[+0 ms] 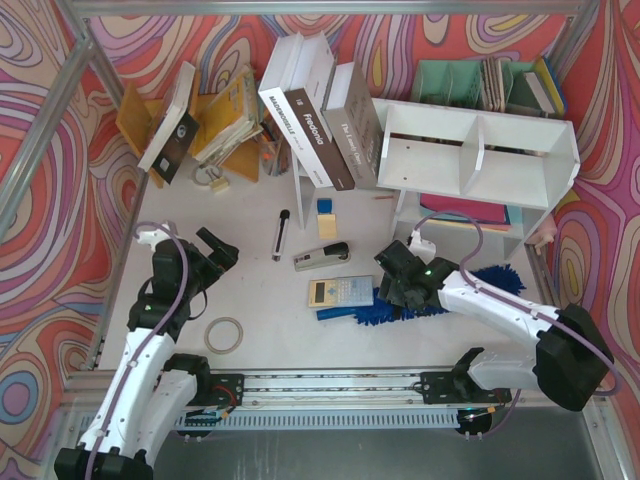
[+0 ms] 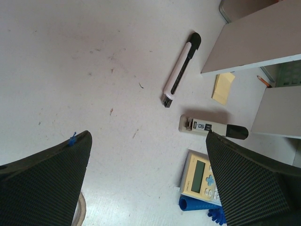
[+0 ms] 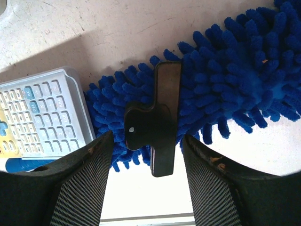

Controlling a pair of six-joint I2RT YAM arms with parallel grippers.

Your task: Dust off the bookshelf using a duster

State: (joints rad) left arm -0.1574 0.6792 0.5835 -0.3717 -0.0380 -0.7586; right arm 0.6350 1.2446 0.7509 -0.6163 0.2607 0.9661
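Left gripper [image 1: 215, 250] hovers over bare tabletop at the left, claw released and spread wide, nothing between its fingers [image 2: 56, 179]. Tape roll [image 1: 225, 335] lies flat just near of it.

Toward centre there is a box cutter [image 1: 282, 235], then a stapler [image 1: 322, 256] and a calculator [image 1: 340, 291], all lying flat and apart from the left arm. The calculator's near edge rests against the duster's handle.

The duster [image 1: 365, 315] lies flat on the table in front of the bookshelf. Its handle points left and its fluffy blue head runs right, passing under the right arm.

Right gripper [image 1: 395, 285] is low over the head, just right of the calculator. In the wrist view the claw [image 3: 146, 140] is partly spread and straddles a black piece lying on the bristles [image 3: 235, 70]. Slim gaps show on both sides, so it is not clamped.

The bookshelf [image 1: 478, 143] stands at far right on its legs, close behind the right gripper and well apart from the left.
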